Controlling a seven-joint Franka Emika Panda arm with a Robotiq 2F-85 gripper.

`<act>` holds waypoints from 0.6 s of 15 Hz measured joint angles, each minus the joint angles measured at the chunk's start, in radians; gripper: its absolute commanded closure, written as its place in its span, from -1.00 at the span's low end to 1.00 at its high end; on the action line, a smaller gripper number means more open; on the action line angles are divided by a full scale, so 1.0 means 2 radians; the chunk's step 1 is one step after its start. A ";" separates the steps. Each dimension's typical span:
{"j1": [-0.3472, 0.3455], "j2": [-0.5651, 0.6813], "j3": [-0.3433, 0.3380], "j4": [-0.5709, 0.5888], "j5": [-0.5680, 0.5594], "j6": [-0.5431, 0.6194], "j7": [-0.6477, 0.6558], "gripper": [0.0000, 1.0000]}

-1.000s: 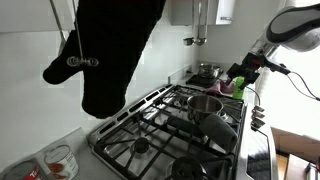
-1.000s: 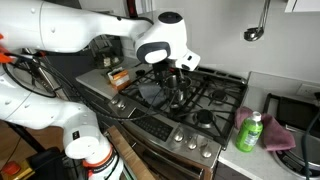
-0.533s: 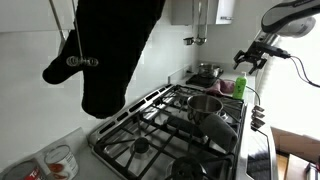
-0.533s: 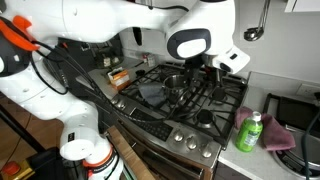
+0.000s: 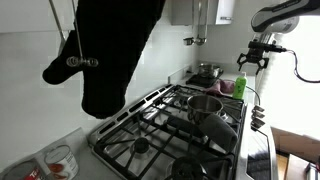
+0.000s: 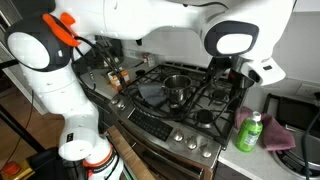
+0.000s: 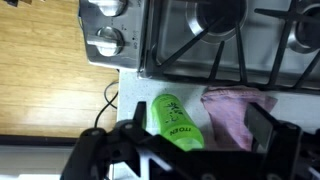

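The green bottle [image 7: 173, 124] stands on the white counter [image 7: 134, 86], near the stove [image 7: 230, 40] and a pink cloth [image 7: 232, 110] that lies just beside it; the gripper [image 5: 253, 62] hangs above the bottle, fingers spread wide, holding nothing; a thin cable [image 7: 108, 100] runs off the counter's edge; stove knobs [image 7: 108, 40] sit near; a steel pot [image 6: 176, 86] stands on a burner, well apart.

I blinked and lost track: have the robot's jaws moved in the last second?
Yes. In an exterior view they left their spot over the steel pot and swung right, and now hang above the green bottle.
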 measured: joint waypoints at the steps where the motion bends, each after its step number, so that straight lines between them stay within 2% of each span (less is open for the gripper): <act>1: -0.002 0.015 -0.005 0.018 0.001 -0.018 0.006 -1.00; 5: -0.013 0.063 -0.020 0.077 0.002 -0.058 0.010 -1.00; 9: -0.024 0.100 -0.025 0.118 0.011 -0.060 0.010 -1.00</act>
